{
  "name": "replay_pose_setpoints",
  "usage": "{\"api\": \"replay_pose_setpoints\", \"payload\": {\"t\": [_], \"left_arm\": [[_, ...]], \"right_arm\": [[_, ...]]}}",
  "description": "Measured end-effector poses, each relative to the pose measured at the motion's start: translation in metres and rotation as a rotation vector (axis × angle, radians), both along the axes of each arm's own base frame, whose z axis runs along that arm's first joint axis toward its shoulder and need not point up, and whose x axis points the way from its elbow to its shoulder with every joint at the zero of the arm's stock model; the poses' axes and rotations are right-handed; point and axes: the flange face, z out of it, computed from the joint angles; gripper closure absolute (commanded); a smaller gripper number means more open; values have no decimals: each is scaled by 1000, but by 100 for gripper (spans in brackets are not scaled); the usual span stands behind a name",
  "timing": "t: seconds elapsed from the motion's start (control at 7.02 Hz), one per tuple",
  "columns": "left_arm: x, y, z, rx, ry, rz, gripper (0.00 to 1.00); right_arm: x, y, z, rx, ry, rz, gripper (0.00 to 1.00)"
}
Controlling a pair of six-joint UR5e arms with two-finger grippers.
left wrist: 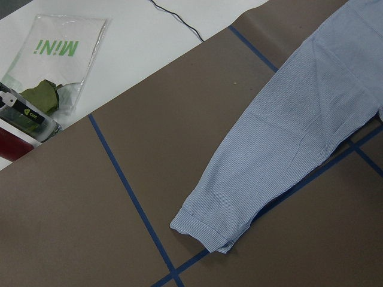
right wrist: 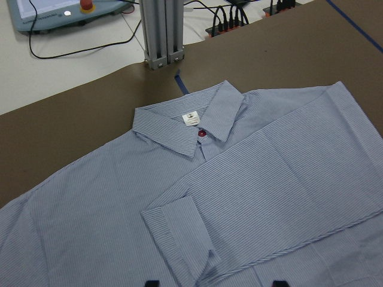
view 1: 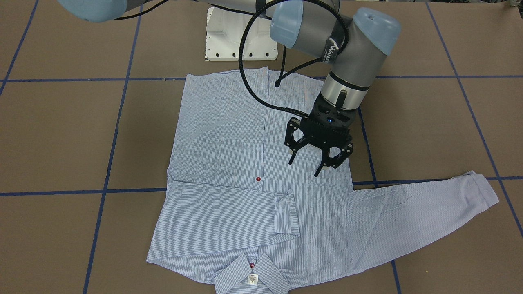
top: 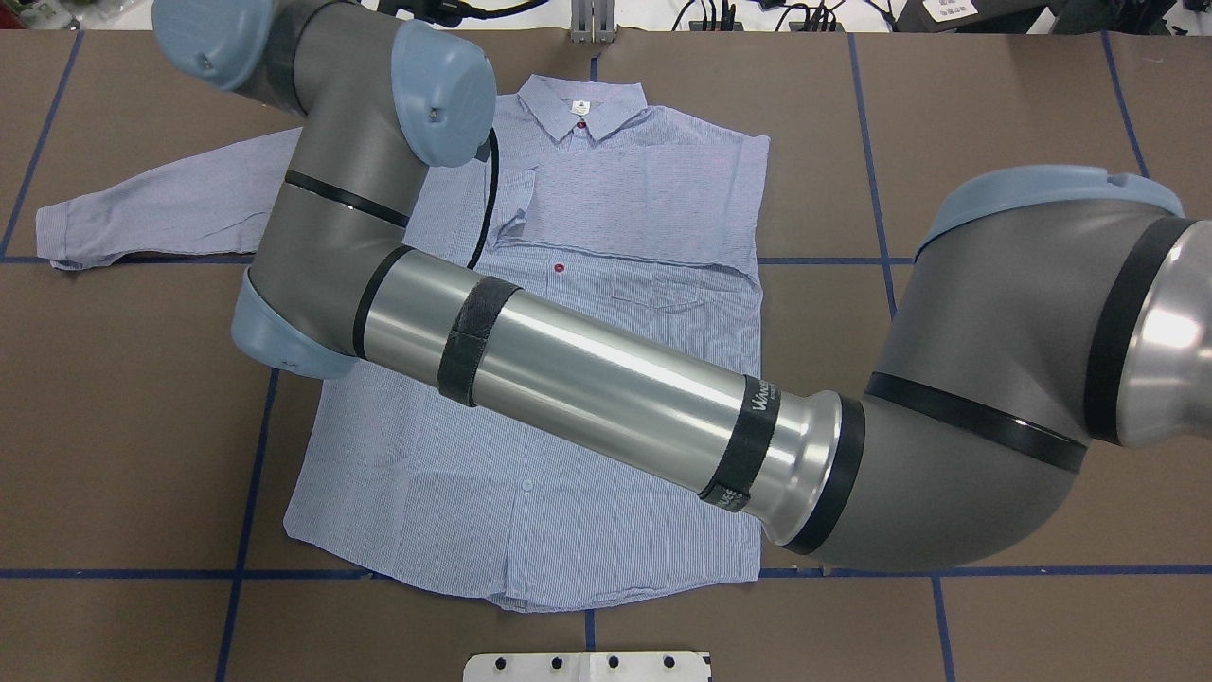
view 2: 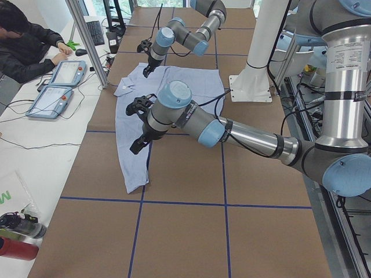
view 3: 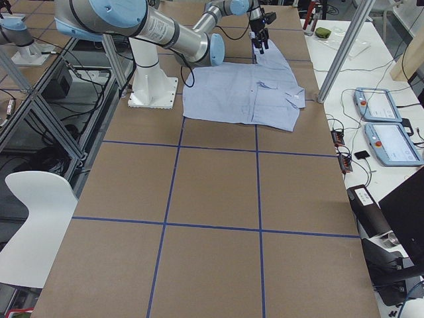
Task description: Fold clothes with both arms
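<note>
Two pincers noted. We find the left pincer point(view 1: 304, 167) released, jaws apart and empty, hanging well above the shirt point(view 1: 220, 134) near the armpit on the robot's left. We see the whole right pincer point(right wrist: 215, 283), its two dark tips wide apart with nothing between, above the chest and looking toward the collar point(right wrist: 191, 122).

The shirt lies flat, front up, on the brown table point(view 1: 61, 134).

Progress, as we judge it: early. The folded sleeve point(view 1: 220, 212) lies across the chest. The outstretched sleeve point(view 1: 429, 204) is not yet folded in, and the body folds remain.

The cloth is thin and limp, light blue with fine white stripes. The buttons point(view 1: 258, 179) are dark red. The collar and cuff point(left wrist: 206, 230) are doubled and look stiffer.
</note>
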Motion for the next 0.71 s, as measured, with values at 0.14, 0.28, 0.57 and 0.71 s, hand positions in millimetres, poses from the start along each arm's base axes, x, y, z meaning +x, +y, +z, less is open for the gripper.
{"api": "replay_pose_setpoints", "payload": {"t": [0.14,0.28,0.57,0.71], "left_arm": [[0,0,-3,31,-2,-2,0],[1,-4,1,45,-1,0,0],[8,-25,45,49,37,-33,0],[24,-31,71,49,89,-54,0]], "right_arm": [[33,-7,8,-42,8,-17,0],[69,-15,26,-36,-3,-62,0],[164,-23,93,40,-35,-199,0],[225,-7,140,102,-51,-269,0]]}}
